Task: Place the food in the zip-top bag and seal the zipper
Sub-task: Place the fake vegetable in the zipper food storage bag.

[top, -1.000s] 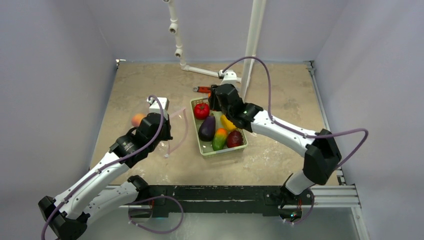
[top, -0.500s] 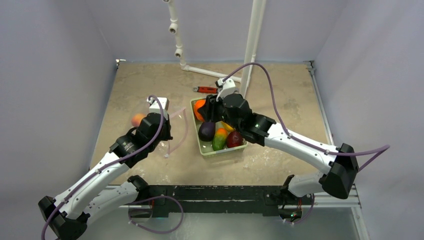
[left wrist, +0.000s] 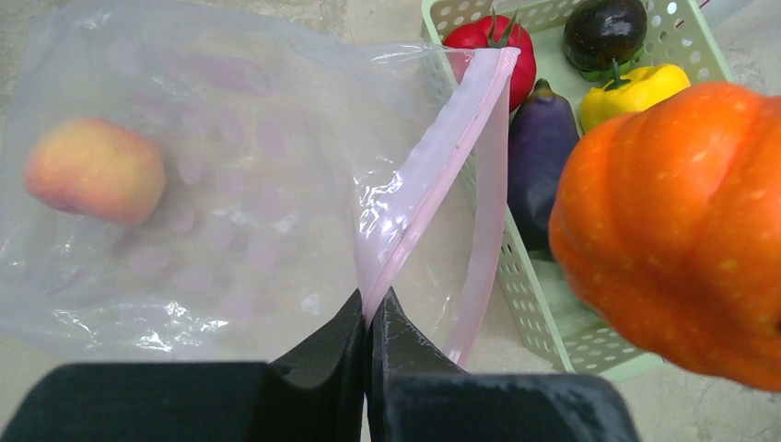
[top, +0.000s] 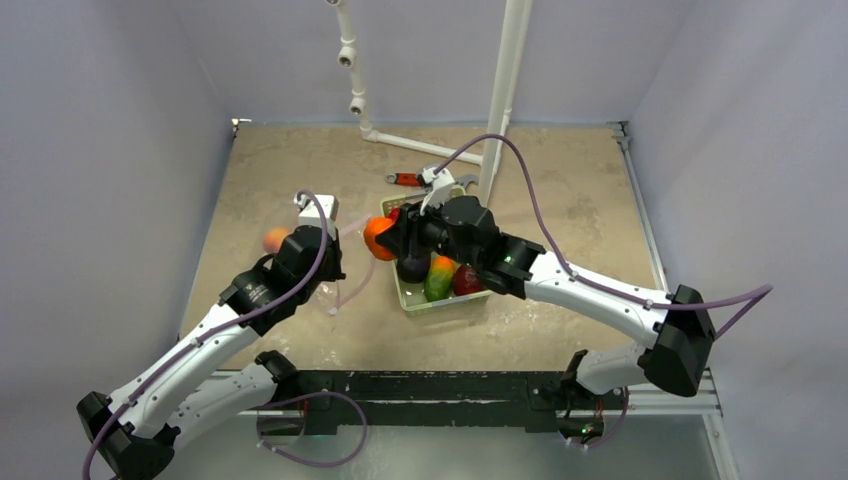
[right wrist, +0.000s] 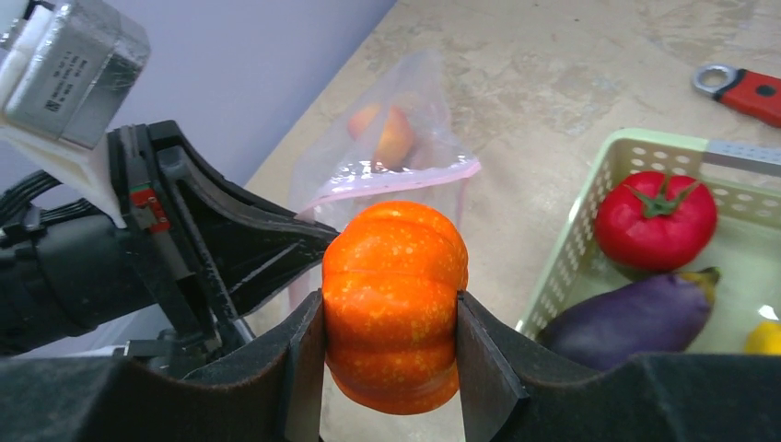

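Observation:
The clear zip-top bag [left wrist: 230,230] lies left of the basket with a peach-coloured fruit [left wrist: 94,169] inside. My left gripper [left wrist: 370,308] is shut on the upper lip of the pink zipper [left wrist: 442,157] and holds the mouth up and open. My right gripper [right wrist: 391,318] is shut on an orange pumpkin [right wrist: 394,304], which hangs in the air just before the bag's mouth, between bag and basket [top: 378,238]. More food sits in the basket: a red tomato [right wrist: 655,221], a purple eggplant [right wrist: 635,315], a yellow pepper [left wrist: 635,90], a dark round piece [left wrist: 604,31] and a green-orange mango [top: 438,277].
The light green perforated basket [right wrist: 571,249] stands right of the bag. A red-handled wrench [top: 405,180] lies behind it. White pipes [top: 505,90] rise at the back of the table, and walls close in on three sides.
My right gripper has carried the pumpkin from over the basket's back corner leftward and nearer, toward the bag's mouth. The left gripper and the bag have stayed put.

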You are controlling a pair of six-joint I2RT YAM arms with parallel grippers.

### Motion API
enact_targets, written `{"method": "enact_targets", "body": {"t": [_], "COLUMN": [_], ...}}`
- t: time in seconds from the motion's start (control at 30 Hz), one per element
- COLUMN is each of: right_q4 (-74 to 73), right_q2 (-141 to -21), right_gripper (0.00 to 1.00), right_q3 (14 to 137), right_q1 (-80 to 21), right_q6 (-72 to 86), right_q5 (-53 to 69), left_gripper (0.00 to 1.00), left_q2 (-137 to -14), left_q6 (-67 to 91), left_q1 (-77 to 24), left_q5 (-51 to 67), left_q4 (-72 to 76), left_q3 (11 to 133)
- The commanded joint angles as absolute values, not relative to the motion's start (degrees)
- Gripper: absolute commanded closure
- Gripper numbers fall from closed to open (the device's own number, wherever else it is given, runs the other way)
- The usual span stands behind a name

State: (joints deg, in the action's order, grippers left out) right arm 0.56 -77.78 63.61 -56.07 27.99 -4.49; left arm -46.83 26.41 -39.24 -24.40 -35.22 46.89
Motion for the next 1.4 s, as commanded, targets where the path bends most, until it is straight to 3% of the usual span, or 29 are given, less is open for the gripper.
{"method": "enact_targets", "body": {"t": [0.0, 1.07, 1.17, 1.37], "right_q4": [5.3, 9.3, 9.1, 9.2], "right_q2": [-79.7, -97.5, -99.1, -101.0], "right_gripper": [0.88, 0.85, 0.78, 0.53], "right_q3": [64.3, 73.5, 74.5, 75.4], "right_q1": [-57.2, -59.0, -59.0, -59.0], "right_q6": [29.7, 38.4, 39.2, 40.1], "right_q5": [-1.5, -3.4, -4.8, -5.6], "left_gripper": [1.0, 1.0, 1.0, 1.0], "left_q2": [-46.8, -46.5, -46.5, -46.2], "left_q6": [26.4, 26.4, 26.5, 26.5], "left_q1": [-38.9, -38.8, -38.9, -38.9], "left_q5": [-24.3, -23.8, -23.8, -24.0], "left_q4": [-33.3, -33.2, -33.2, -33.2], "left_q3": [46.7, 46.6, 46.7, 46.6]}}
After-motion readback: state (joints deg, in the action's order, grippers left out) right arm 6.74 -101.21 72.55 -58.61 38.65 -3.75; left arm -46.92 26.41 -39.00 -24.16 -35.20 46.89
